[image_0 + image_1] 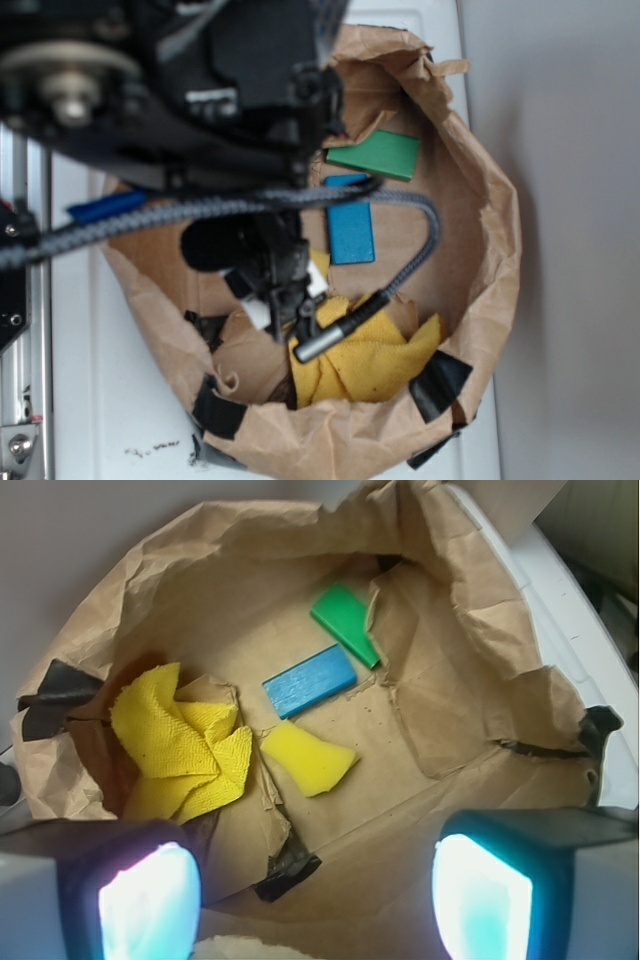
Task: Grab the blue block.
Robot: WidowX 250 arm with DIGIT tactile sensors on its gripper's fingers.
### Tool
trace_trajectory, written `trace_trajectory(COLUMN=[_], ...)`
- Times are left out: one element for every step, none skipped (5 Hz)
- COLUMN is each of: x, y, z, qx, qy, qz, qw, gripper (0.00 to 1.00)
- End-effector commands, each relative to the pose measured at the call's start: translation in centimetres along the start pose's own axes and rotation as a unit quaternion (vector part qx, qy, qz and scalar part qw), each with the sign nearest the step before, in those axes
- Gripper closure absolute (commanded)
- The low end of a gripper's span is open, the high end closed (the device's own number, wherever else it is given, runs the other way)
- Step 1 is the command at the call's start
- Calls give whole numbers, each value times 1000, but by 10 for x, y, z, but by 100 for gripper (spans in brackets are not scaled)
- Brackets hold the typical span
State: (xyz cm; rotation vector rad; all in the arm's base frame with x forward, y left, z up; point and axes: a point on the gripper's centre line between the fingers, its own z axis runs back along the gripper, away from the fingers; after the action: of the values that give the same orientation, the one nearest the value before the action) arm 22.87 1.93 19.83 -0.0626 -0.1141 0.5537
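Note:
The blue block point(350, 232) point(310, 680) lies flat on the floor of a rolled-down brown paper bag point(490, 230) point(500, 620). Just beyond it a flat green block point(375, 155) point(345, 623) leans at the bag's wall. A yellow sponge piece point(305, 757) lies on the near side of the blue block. My gripper point(287, 295) point(315, 905) hangs open above the bag floor, short of the sponge piece and apart from the blue block. Nothing sits between its glowing pads point(150, 905).
A crumpled yellow cloth point(370, 360) point(180, 740) fills one side of the bag. Black tape patches point(437, 385) point(285, 865) hold the torn paper. The bag stands on a white table point(100, 400) with a metal rail point(20, 400) at its left.

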Motion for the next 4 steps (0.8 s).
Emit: trace_trajectory(x=[4, 22, 32, 52], y=[9, -1, -14, -19], z=[7, -16, -59, -89], qx=[-3, 0, 3, 25], qy=[-15, -8, -58, -64], qz=[5, 74, 161, 212], qw=[1000, 997, 985, 975], gripper=[0, 0, 0, 0])
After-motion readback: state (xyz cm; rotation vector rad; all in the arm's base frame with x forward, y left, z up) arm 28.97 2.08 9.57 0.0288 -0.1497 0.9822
